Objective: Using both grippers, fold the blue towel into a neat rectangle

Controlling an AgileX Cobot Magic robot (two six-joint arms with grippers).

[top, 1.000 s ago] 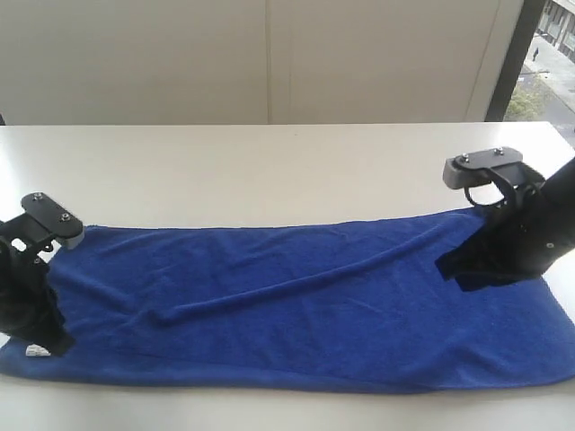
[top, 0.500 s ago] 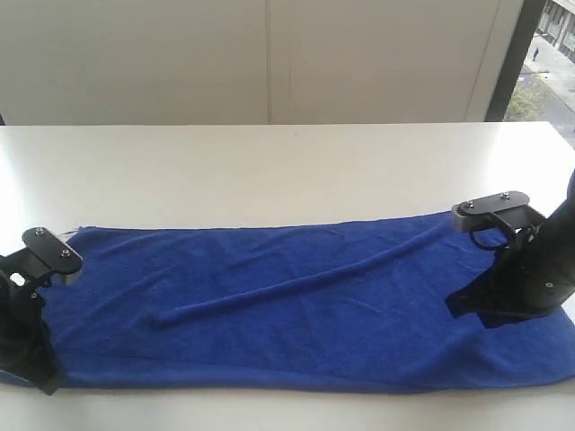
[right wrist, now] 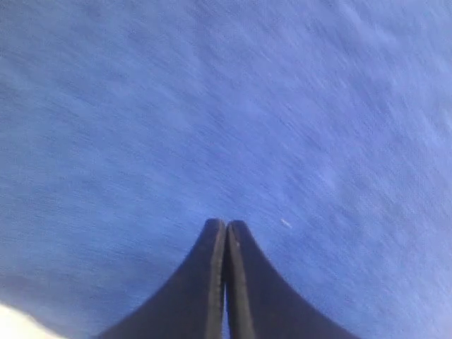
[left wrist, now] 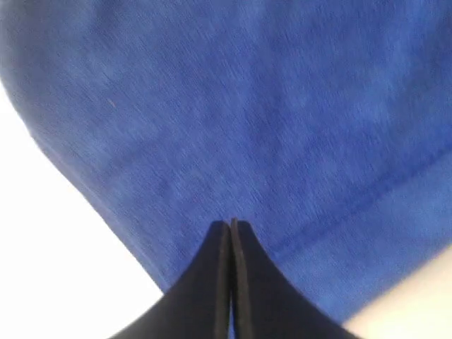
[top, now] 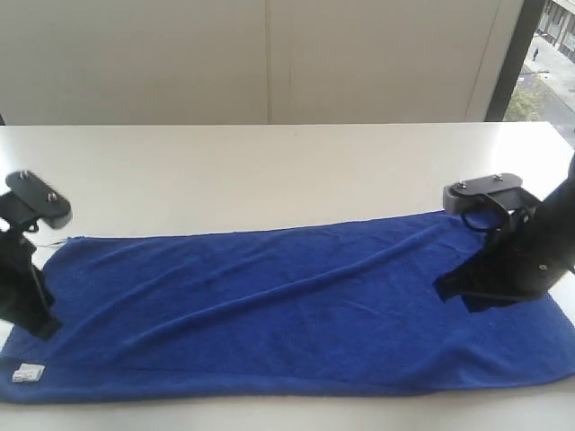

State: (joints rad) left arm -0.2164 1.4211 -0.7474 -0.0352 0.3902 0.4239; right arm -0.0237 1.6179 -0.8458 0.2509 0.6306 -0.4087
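Note:
The blue towel [top: 269,305] lies spread lengthwise across the near part of the white table [top: 269,171], with soft diagonal folds and a small white tag [top: 27,372] at its near left corner. My left gripper [top: 40,328] points down at the towel's left end. In the left wrist view the left gripper [left wrist: 231,224] is shut over the blue towel [left wrist: 247,106], close to a hemmed edge, with nothing between the jaws. My right gripper [top: 454,292] stands over the towel's right end. In its wrist view the right gripper [right wrist: 226,223] is shut too, with blue towel [right wrist: 212,106] filling the view.
Bare white tabletop stretches behind the towel to a pale wall [top: 269,54]. A window [top: 548,54] shows at the far right. The towel's near edge runs close to the table's front edge, and its right end reaches the picture's side.
The soft diagonal ridge across the towel is still there. The left gripper has lifted and moved back, uncovering the white tag. The right gripper dipped, then rose slightly.

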